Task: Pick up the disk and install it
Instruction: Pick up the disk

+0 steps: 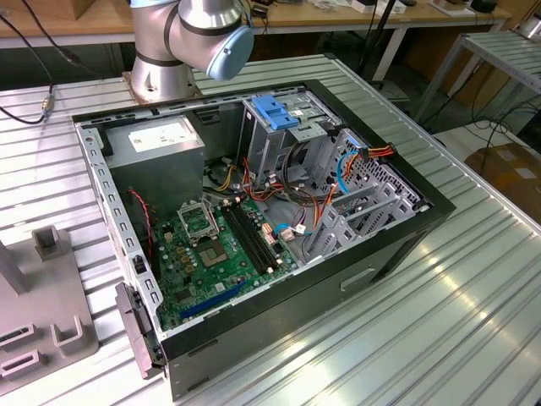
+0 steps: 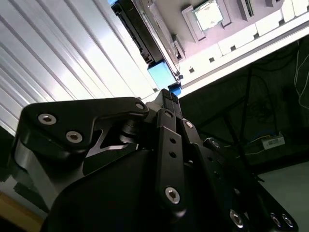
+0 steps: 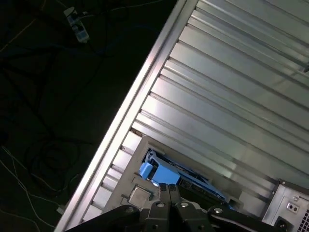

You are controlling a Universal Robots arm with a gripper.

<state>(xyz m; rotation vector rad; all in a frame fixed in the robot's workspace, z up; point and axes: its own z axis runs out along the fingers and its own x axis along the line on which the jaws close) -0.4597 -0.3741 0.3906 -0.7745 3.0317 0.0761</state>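
Note:
The disk (image 3: 186, 178) is a flat dark slab with a bright blue carrier rail, lying on a grey holder at the edge of the ribbed metal table. In the second wrist view the disk (image 2: 145, 43) ends in a blue tab. My gripper (image 2: 169, 95) has its black fingers (image 2: 165, 104) closed together, their tips well above that blue tab. In the first wrist view the gripper (image 3: 167, 187) hovers above the rail. The tips do not pinch the tab. The open computer case (image 1: 380, 245) holds a tall grey drive cage (image 1: 279, 135).
The arm's base (image 1: 156, 76) stands behind the case. Inside are a green motherboard (image 1: 211, 245), a grey power supply (image 1: 156, 152) and loose cables (image 1: 355, 165). Grey fixtures (image 1: 46, 313) sit at the exterior view's left. Beside the holder the table edge (image 3: 120, 125) drops to a dark floor.

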